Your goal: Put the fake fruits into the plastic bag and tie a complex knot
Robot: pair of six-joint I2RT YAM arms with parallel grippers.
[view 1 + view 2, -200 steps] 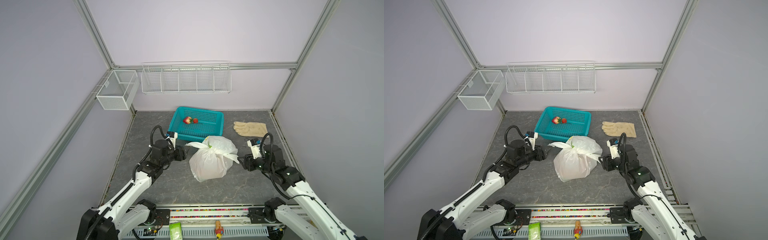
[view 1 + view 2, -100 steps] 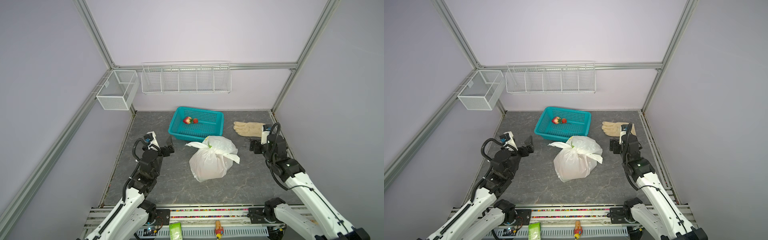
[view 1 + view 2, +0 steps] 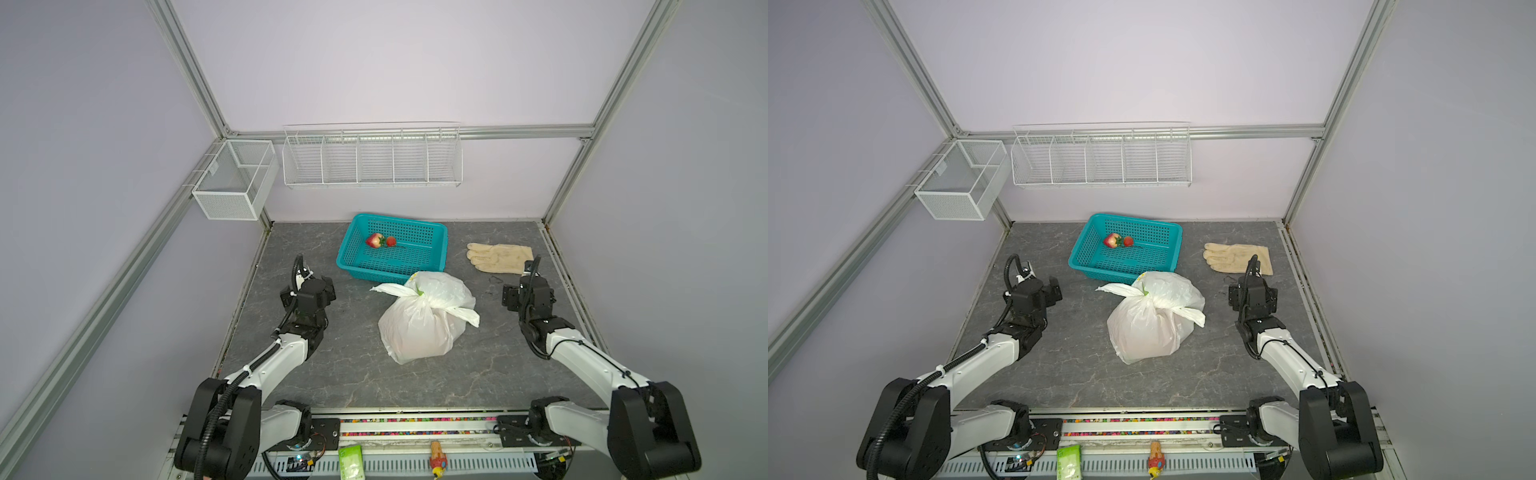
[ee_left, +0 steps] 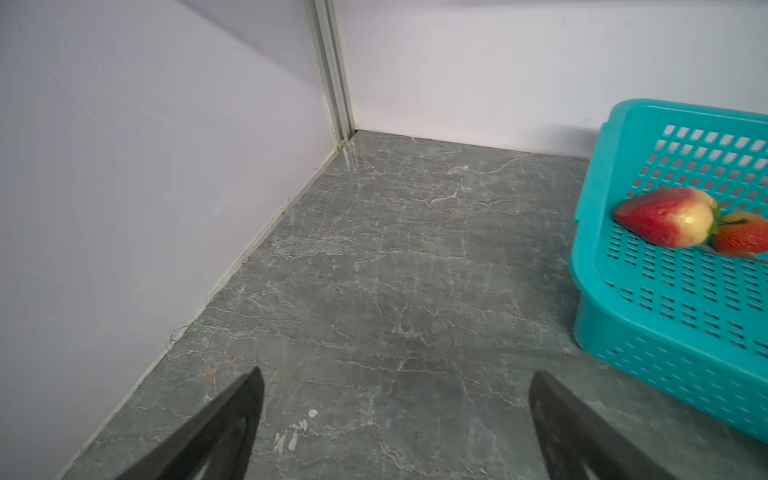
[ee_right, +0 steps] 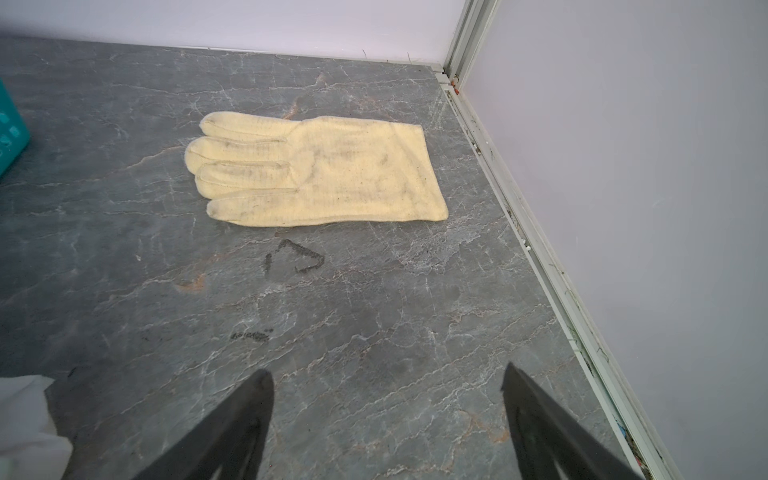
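Fruits (image 3: 376, 240), two, in one basket (image 3: 386, 268); one tied bag (image 3: 415, 332); left tool (image 4: 397, 376), right tool (image 5: 387, 370) agape, empty.

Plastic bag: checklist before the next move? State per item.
1. Top of the plastic bag knotted: ok.
2. All fruit bagged: not ok, two fake fruits lie in the teal basket.
3. The left gripper open, empty: ok.
4. The right gripper open, empty: ok.
5. Both grippers apart from the bag: ok.
6. Knot complex enough: cannot tell.
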